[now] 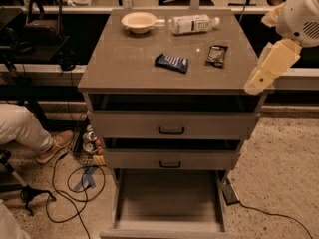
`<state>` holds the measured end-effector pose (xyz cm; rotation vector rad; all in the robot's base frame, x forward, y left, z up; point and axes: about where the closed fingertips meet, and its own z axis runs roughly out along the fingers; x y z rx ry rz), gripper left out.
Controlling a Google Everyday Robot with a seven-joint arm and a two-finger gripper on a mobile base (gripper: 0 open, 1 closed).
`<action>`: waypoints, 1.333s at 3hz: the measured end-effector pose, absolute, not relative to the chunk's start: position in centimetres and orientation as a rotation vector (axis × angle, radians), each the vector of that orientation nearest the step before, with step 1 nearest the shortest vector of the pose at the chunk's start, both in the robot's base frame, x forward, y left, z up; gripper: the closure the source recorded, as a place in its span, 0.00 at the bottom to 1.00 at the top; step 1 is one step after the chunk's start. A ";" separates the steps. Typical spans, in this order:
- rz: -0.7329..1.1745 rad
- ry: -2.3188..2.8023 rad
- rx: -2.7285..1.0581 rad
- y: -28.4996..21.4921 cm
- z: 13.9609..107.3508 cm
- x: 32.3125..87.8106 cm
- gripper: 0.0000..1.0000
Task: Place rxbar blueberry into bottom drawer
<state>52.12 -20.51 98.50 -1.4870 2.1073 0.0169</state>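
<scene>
The rxbar blueberry (pixel 172 62), a dark blue wrapper with white lettering, lies flat near the middle of the cabinet top (pixel 124 68). The bottom drawer (pixel 169 200) is pulled out at the foot of the cabinet, and its flat floor shows bare. My gripper (pixel 255 85) hangs at the end of the beige arm at the right, over the cabinet top's front right corner. It is well to the right of the bar and holds nothing that I can see.
A black-brown snack packet (pixel 216 55) lies right of the bar. A white bowl (pixel 139 21) and a lying clear bottle (pixel 193 24) sit at the back. The two upper drawers (pixel 171 125) stand slightly open. A person's leg (pixel 25 131) and cables (pixel 75 183) are at the left.
</scene>
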 end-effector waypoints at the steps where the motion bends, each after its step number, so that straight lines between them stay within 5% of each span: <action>1: 0.073 2.100 -1.402 -19.0 97.7 56.8 0.00; 4: 0.200 2.118 -1.309 -13.9 94.3 64.5 0.00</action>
